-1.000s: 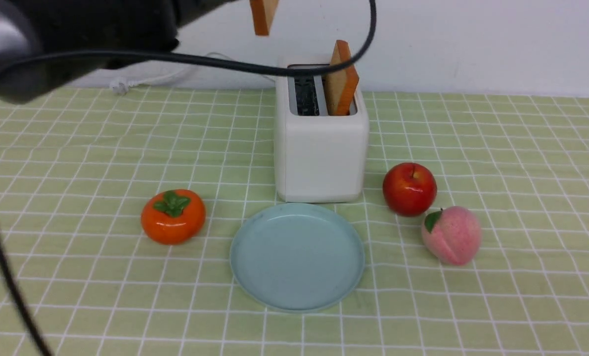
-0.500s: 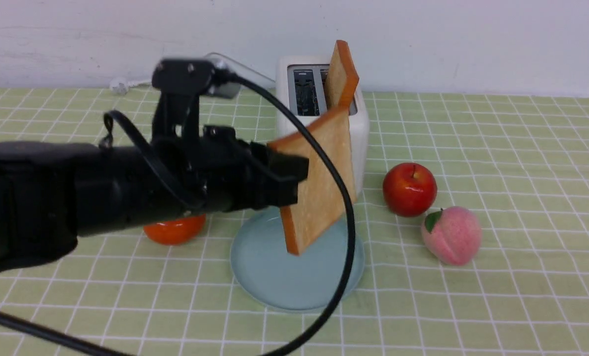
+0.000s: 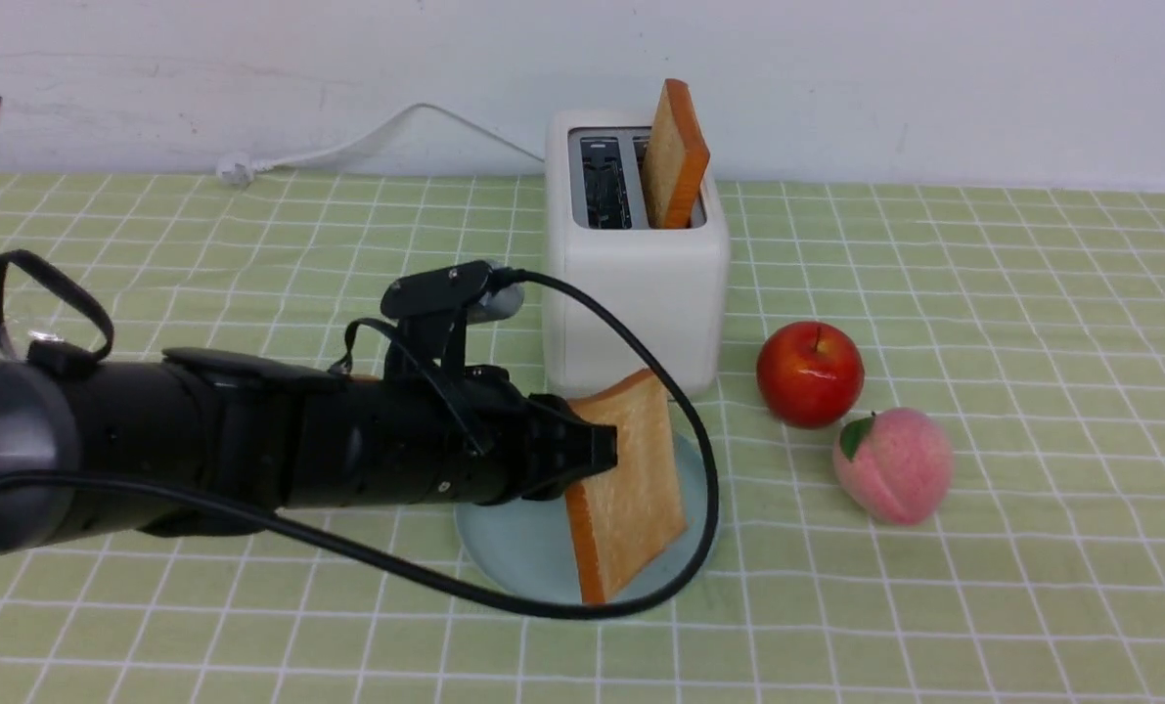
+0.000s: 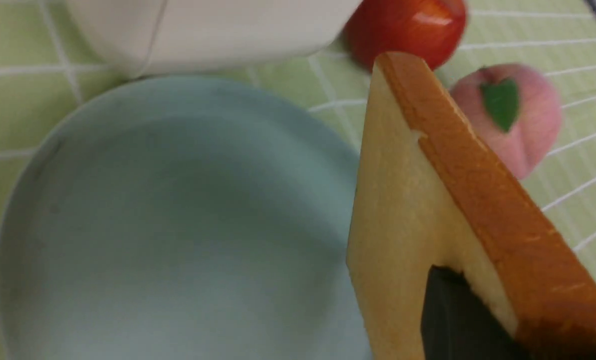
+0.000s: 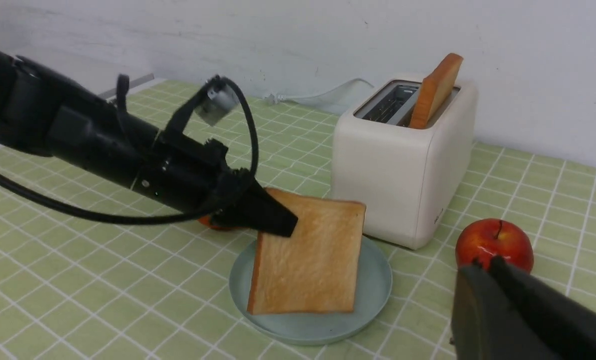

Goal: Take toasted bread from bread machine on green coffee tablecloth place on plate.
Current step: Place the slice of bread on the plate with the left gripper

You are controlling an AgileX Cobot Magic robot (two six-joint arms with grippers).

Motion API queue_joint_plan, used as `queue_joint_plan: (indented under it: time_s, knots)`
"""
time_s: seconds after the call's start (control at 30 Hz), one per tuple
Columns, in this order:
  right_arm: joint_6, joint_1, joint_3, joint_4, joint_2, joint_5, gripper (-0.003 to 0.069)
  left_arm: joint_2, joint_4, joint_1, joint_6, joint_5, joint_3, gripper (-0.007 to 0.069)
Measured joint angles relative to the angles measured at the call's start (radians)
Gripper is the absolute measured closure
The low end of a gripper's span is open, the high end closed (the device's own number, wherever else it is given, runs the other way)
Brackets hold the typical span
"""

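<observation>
Two pieces of toasted bread show. The held toast [image 3: 636, 494] hangs over the plate [image 3: 509, 548]. It is tipped on a slant, with one low corner down by the plate's near rim. I cannot tell if that corner touches the plate. The left gripper [image 3: 597, 455] pinches this toast at its upper side edge. One black finger [image 4: 458, 320] is pressed flat on the golden face. The left arm reaches in low from the left, over the green coffee tablecloth [image 3: 983, 293].

The other toast [image 3: 675, 156] stands in the right slot of the bread machine [image 3: 631, 303]. It leans a bit and sticks up high. The bread machine sits just behind the plate. Its white cord [image 3: 377, 132] runs off to the left along the wall.

A red apple [image 3: 809, 374] sits to the right of the bread machine. A pink peach [image 3: 892, 465] lies just beside the apple, nearer the front.

The right gripper [image 5: 483, 265] shows only in its own wrist view. Its dark fingers are pressed together and hold nothing.
</observation>
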Motion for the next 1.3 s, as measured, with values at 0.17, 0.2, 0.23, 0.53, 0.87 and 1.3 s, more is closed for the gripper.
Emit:
queue_joint_plan:
  time_s: [0.17, 0.2, 0.23, 0.53, 0.87, 1.3]
  knots:
    - [0.000, 0.000, 0.000, 0.000, 0.000, 0.008, 0.0638, 0.026, -0.009, 0.000, 0.000, -0.087, -0.008, 0.0527]
    - [0.000, 0.000, 0.000, 0.000, 0.000, 0.010, 0.0636, 0.028, -0.009, 0.000, 0.000, -0.100, -0.008, 0.0519]
    - [0.000, 0.000, 0.000, 0.000, 0.000, 0.012, 0.0634, 0.028, -0.009, 0.000, 0.000, -0.116, -0.008, 0.0502]
    - [0.000, 0.000, 0.000, 0.000, 0.000, 0.021, 0.0624, -0.031, -0.013, 0.000, 0.000, -0.217, -0.008, 0.0181]
    - [0.000, 0.000, 0.000, 0.000, 0.000, 0.021, 0.0620, -0.218, -0.023, 0.000, 0.037, -0.395, -0.006, 0.0041]
    - [0.000, 0.000, -0.089, -0.002, 0.180, 0.092, 0.0617, -0.747, -0.025, 0.000, 0.068, -0.210, 0.209, 0.0522]
